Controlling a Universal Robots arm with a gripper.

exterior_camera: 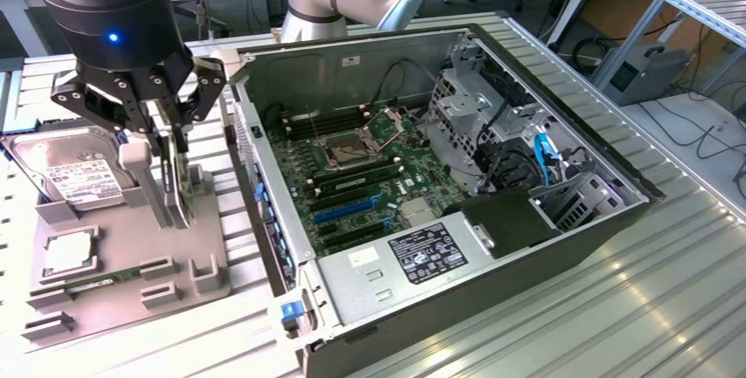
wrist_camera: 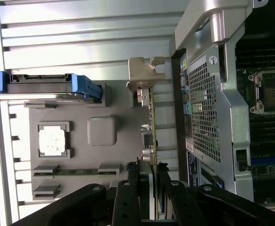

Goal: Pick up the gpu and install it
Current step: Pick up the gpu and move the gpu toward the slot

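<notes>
I have the claw [exterior_camera: 161, 164] pinched partway shut on the gpu [exterior_camera: 178, 193]. It stands on edge directly beneath, over the gray tray [exterior_camera: 128, 312], long axis parallel to the open computer case [exterior_camera: 385, 266] just beside it.

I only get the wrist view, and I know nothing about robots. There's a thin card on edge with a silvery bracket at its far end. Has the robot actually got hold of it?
Observer: It looks so. The gripper points straight down, jaws closed on either side of the gpu, which stands on edge at the grey tray.
Visitor: And the blue-edged slab beside it?
Observer: That's a hard drive, and its white label faces sideways.
Visitor: What's inside the computer, beyond the socket I can see?
Observer: A blue cable curls among black ones, towards the exterior view's right of the open case.
</notes>
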